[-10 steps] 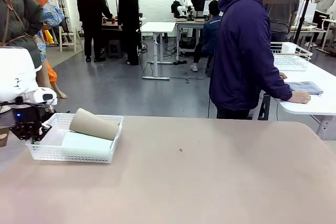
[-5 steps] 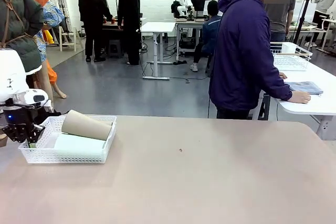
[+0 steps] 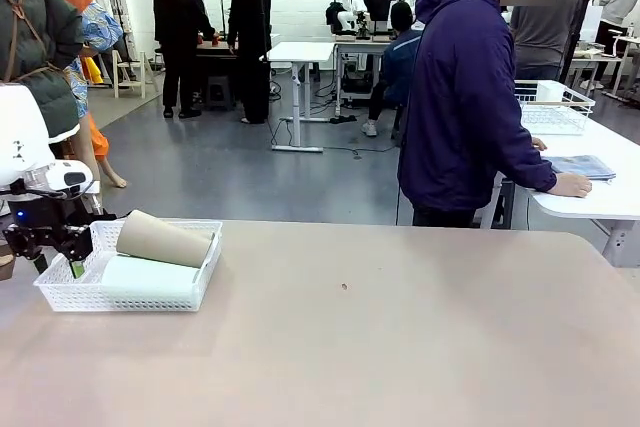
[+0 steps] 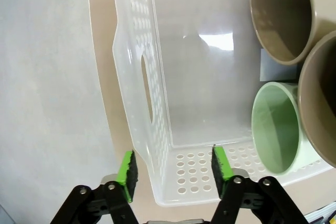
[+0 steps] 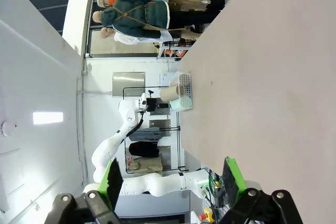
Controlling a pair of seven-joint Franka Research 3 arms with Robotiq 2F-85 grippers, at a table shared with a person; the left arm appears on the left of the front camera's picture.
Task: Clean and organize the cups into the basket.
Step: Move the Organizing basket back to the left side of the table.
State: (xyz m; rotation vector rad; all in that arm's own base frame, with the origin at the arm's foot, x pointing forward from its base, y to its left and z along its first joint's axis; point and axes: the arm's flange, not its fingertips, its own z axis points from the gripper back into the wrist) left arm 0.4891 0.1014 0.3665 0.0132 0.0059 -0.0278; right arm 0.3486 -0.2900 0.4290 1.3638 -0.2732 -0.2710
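Now, in the front view, the left pincer (image 3: 55, 265) hangs at the near-left end of the shallow white lattice plastic basket (image 3: 125, 295), which sits on the tan desk (image 3: 400, 337) close to its left edge. Its green-tipped fingers (image 3: 76, 268) stand apart on either side of the basket's end wall, clasping nothing. Just to the pincer's right, inside the basket, a matte kraft-brown tapered cup (image 3: 164, 239) lies on its side on top of a pale mint-green tapered cup (image 3: 150, 275), which also lies flat. A person in a dark purple hooded top (image 3: 470, 97) stands past the far edge of the desk, turned toward another white table.

From the left wrist camera, the left pincer (image 4: 172, 174) is released: one green pad (image 4: 127, 168) sits outside the basket's (image 4: 157, 82) short end wall with its handle cutout, the other inside by the perforated side wall, neither pressing the plastic. Beyond the fingertips and off to the side, the open mouth of the mint-green cup (image 4: 274, 128) faces the camera, with two kraft-brown cups (image 4: 283, 17) beside it, their rims close together.

From the right wrist camera, the right pincer (image 5: 173, 177) stands wide and bare, well apart from the basket (image 5: 181, 98), which shows small far across the bare desk (image 5: 262, 77) with the cups in it.
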